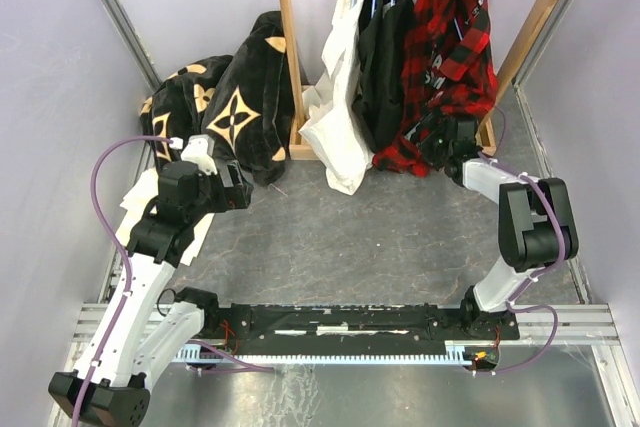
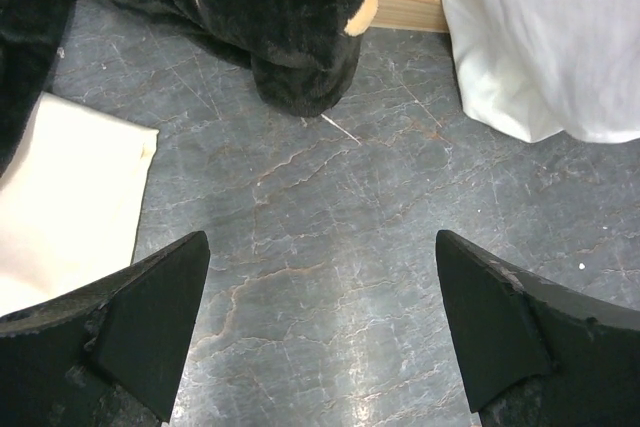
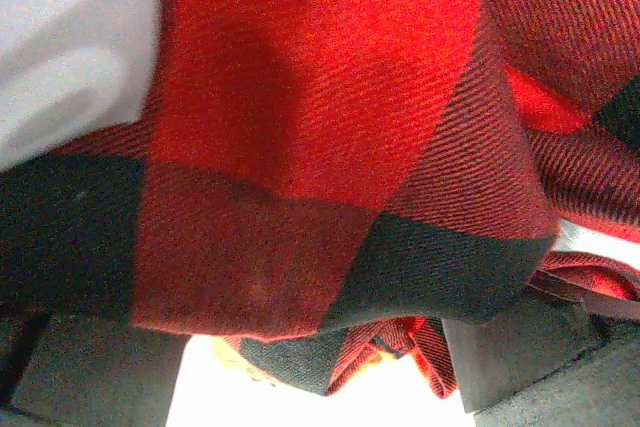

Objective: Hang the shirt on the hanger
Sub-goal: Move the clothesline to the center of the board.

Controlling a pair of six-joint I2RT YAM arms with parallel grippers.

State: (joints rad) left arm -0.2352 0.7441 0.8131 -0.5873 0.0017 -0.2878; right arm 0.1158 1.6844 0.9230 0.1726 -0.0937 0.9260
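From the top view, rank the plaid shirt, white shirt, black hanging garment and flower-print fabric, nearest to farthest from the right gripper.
1. Plaid shirt, hanging rightmost, against the right gripper.
2. Black garment, next leftward.
3. White shirt, left of that.
4. Flower-print fabric, far left.

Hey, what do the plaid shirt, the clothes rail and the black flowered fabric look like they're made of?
The plaid shirt looks like woven flannel, matte: fine diagonal twill ribs show close up. The clothes rail seems to be bare pale wood, going by its unpainted tan colour and square section. The black flowered fabric looks like plush fleece or velour: a fuzzy pile with a soft sheen.
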